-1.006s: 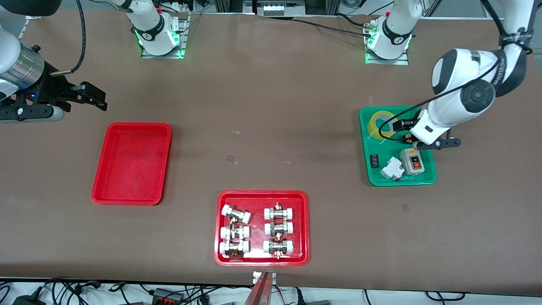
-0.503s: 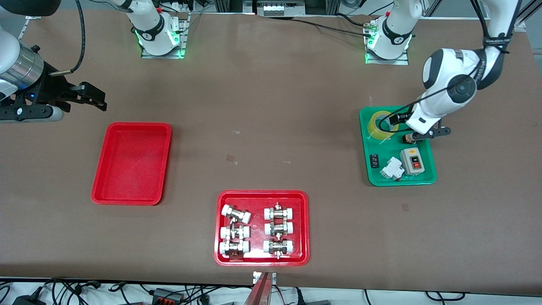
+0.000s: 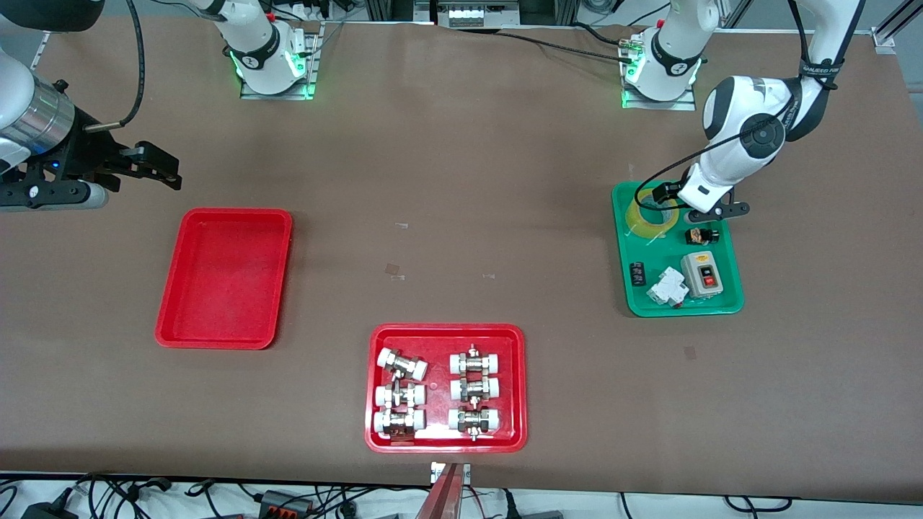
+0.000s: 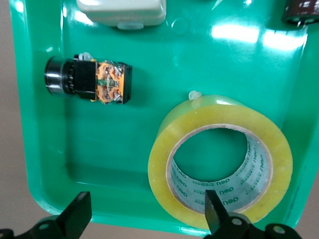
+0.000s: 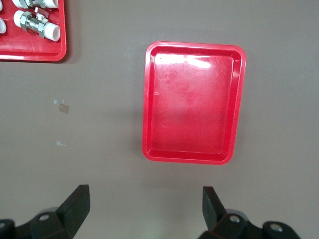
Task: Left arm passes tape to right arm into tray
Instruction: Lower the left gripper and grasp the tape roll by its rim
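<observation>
The yellow tape lies flat in the corner of a green tray at the left arm's end of the table. My left gripper hangs open just over it. In the left wrist view one of the fingertips stands over the inner wall of the tape, the other over the tray's rim, with my left gripper holding nothing. The plain red tray sits empty at the right arm's end. My right gripper waits open over bare table beside it, and the right wrist view shows the tray past my right gripper.
The green tray also holds an orange-and-black push button, a grey switch box, a white breaker and a small black part. A second red tray with several white-capped metal fittings sits near the front camera.
The left arm has swung its gripper across the green tray, from over the push button to over the tape. The right arm has not moved.
</observation>
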You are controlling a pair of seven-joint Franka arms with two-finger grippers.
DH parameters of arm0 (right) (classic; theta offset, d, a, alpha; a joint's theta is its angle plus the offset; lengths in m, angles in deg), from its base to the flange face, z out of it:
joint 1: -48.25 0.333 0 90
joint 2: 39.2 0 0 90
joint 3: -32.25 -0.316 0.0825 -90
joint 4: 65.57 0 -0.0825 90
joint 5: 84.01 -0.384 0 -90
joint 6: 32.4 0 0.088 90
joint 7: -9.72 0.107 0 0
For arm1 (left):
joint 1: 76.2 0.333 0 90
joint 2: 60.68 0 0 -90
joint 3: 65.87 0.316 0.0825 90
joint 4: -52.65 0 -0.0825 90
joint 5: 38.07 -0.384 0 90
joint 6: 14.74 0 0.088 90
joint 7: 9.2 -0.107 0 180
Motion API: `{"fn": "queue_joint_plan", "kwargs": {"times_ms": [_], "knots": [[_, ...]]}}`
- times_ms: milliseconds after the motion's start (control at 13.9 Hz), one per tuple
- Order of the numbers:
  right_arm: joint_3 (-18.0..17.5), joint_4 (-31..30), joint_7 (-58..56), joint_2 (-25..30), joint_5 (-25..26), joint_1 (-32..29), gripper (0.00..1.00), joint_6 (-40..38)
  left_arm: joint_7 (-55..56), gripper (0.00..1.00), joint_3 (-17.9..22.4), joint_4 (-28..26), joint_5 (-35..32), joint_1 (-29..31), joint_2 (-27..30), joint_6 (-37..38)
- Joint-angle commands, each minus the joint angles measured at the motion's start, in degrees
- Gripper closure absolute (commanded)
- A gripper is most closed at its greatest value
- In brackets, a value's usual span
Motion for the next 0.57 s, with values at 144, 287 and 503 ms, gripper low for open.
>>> {"fn": "queue_joint_plan", "kwargs": {"times_ms": [144,287,503], "knots": [[-0.13,-0.22,-0.79,0.38,-1.04,-0.45,0.0,0.33,1.0,0.08,-0.48,-1.46,-0.98,2.48,-4.52,-4.02],[-0.13,-0.22,-0.79,0.47,-1.04,-0.45,0.0,0.33,1.0,0.14,-0.39,-1.55,-0.98,2.57,-5.05,-5.28],[-0.13,-0.22,-0.79,0.65,-1.04,-0.45,0.0,0.33,2.31,0.53,-0.48,-1.46,-0.98,2.57,-4.96,-5.1]]}}
